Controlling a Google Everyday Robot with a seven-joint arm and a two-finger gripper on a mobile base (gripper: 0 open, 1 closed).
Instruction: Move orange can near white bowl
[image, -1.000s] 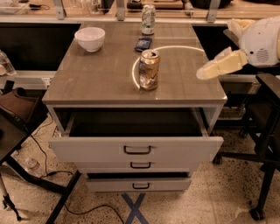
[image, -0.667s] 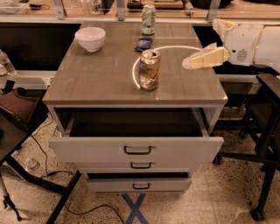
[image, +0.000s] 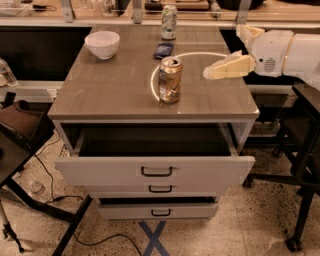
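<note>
The orange can (image: 170, 80) stands upright near the middle of the cabinet top (image: 115, 90), golden-orange with a silver top and a dented side. The white bowl (image: 102, 44) sits at the far left corner of the top, well apart from the can. My gripper (image: 212, 73) reaches in from the right, above the right part of the top, its pale tip pointing left toward the can and about a can's width short of it. It holds nothing.
A white-and-green can (image: 169, 22) stands at the far edge of the top. A dark flat object (image: 163, 50) lies behind the orange can. The top drawer (image: 155, 170) is pulled open below the front edge. A dark chair (image: 20, 130) stands at the left.
My gripper has moved left across the right side of the cabinet top, closing in on the orange can. The can and the bowl have not moved.
</note>
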